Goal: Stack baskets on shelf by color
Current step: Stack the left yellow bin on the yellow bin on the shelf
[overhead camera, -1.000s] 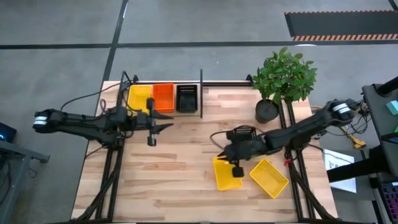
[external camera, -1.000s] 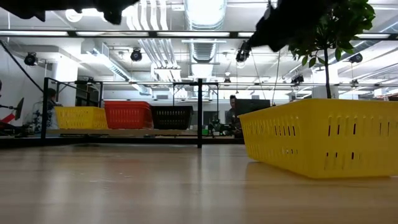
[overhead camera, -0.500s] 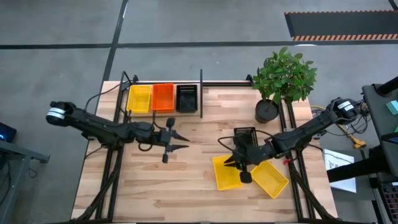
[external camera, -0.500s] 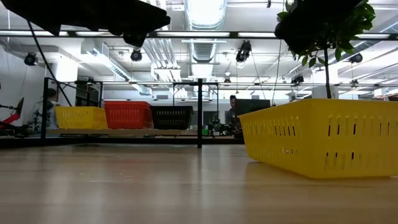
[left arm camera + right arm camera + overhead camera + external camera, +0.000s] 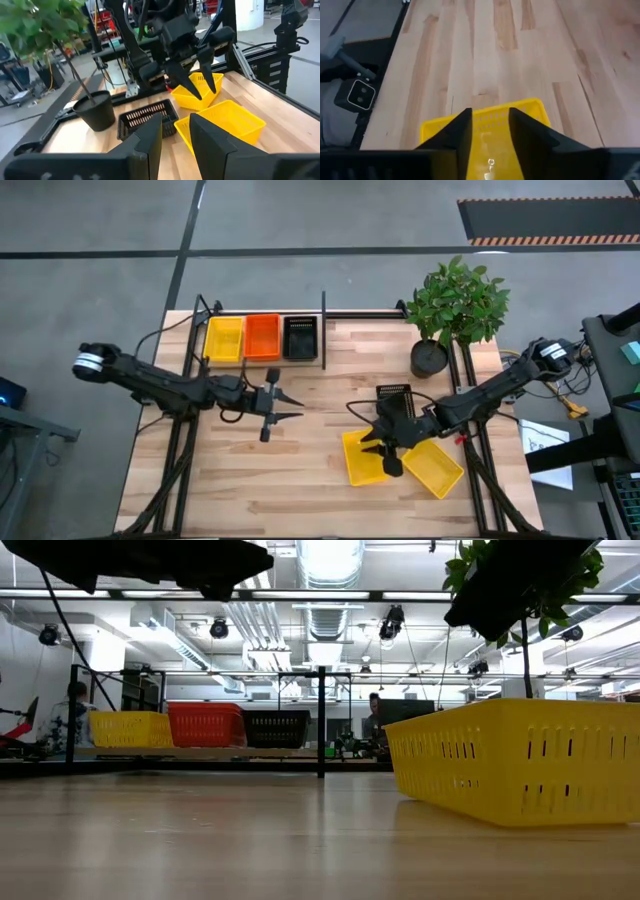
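No readable text, label, brand or number on any basket, on the shelf or on either arm.

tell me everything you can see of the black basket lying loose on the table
The black basket is a small rectangular plastic one with slotted mesh walls, lying on the wooden table near the plant pot. It sits apart from the shelf, just behind two yellow baskets. The right claw hovers nearby, not touching it.
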